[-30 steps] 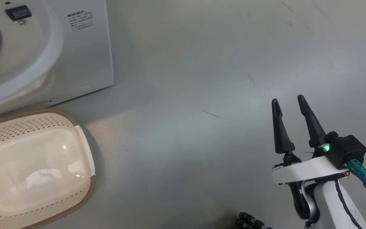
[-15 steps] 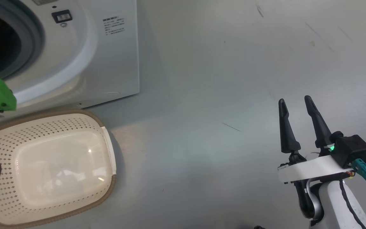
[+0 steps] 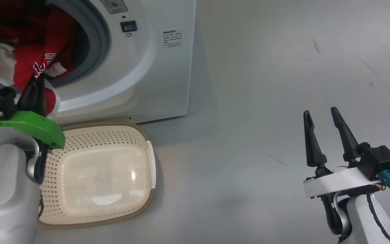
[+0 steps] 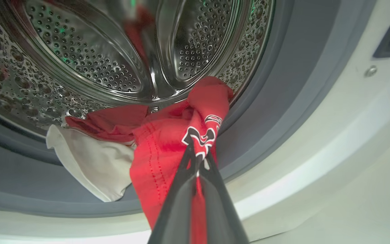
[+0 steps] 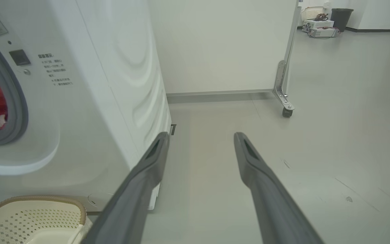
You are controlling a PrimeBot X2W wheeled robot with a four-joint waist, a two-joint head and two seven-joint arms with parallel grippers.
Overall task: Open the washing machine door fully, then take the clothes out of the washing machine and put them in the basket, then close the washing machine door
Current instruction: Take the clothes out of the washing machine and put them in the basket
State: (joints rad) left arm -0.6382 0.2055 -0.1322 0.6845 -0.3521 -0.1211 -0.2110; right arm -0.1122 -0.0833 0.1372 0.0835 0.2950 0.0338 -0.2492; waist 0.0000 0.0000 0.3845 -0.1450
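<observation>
Red-and-white sports clothes (image 4: 161,149) spill from the drum mouth of the white front-loading washing machine (image 3: 168,78), directly ahead of the left gripper (image 4: 196,161), pinched at its tips. The cream perforated plastic basket (image 3: 113,137) lies below that gripper, before the machine. The right gripper (image 3: 320,113) stands well to the right.

Red clothes (image 4: 161,152) hang over the grey ring (image 4: 266,101) of the white washing machine (image 3: 168,78), cream basket (image 3: 107,135) just below.

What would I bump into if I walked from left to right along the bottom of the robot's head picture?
Left end effector, shut on the red clothes → cream basket → bare grey floor → right end effector, open. The washing machine sits above the basket, so it has no clear place in this order.
</observation>
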